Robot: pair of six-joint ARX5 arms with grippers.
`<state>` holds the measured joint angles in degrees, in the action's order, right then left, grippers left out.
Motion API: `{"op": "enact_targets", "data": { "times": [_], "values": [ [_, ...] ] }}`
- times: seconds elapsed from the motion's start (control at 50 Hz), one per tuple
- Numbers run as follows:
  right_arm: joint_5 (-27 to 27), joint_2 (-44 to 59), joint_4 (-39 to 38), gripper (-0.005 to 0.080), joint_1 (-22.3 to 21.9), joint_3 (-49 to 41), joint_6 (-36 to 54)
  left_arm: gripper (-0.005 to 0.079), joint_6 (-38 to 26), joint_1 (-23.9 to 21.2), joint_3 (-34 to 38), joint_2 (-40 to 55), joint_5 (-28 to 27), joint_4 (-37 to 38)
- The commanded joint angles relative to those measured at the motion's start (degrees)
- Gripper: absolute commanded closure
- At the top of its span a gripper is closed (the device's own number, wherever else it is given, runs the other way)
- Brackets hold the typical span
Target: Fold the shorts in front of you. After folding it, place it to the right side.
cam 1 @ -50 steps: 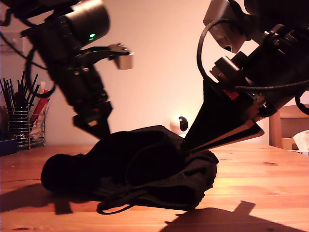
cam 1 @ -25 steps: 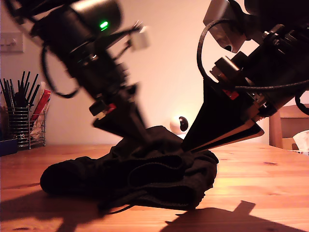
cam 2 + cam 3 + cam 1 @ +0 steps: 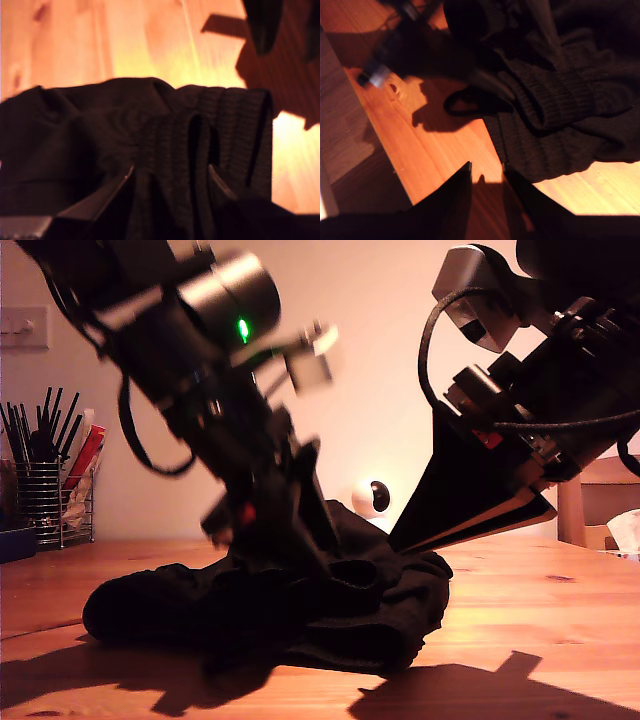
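Our first claw (image 3: 170,172) is down in the one pair of shorts (image 3: 380,610), heaped mid-worktop (image 3: 560,640), its jaws wide astride the waistband, likely to pinch it for a fold. Our second claw (image 3: 487,170), the other of two, hangs narrow and empty at the shorts' edge, probably waiting.

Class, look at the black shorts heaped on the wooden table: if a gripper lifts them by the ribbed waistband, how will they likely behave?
The shorts lie in a slumped, wrinkled heap, so they would probably sag and hang rather than hold shape. The ribbed waistband looks thicker, likely offering firmer purchase. The loose drawstring may trail or snag.
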<state>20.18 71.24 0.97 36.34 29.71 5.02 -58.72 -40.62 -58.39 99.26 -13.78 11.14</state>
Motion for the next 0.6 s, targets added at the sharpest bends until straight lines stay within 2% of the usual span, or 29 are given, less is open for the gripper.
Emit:
{"op": "enact_targets", "data": {
  "times": [0.0,0.32,0.58],
  "values": [
    [0.0,-0.04,-0.31,0.0585,-0.15,1.16,0.39,0.0329,-0.24,-0.04,0.04,0.81,-0.04,-1.46],
    [-0.02,-0.04,-0.31,0.0585,-0.15,1.16,0.44,0.0331,-0.2,-0.04,0.04,1.25,-0.13,-3.82],
    [-0.24,-0.04,-0.33,0.0585,-0.15,1.16,1.05,0.033,0.28,-0.04,0.04,1.22,-1.88,1.55]
  ]
}}
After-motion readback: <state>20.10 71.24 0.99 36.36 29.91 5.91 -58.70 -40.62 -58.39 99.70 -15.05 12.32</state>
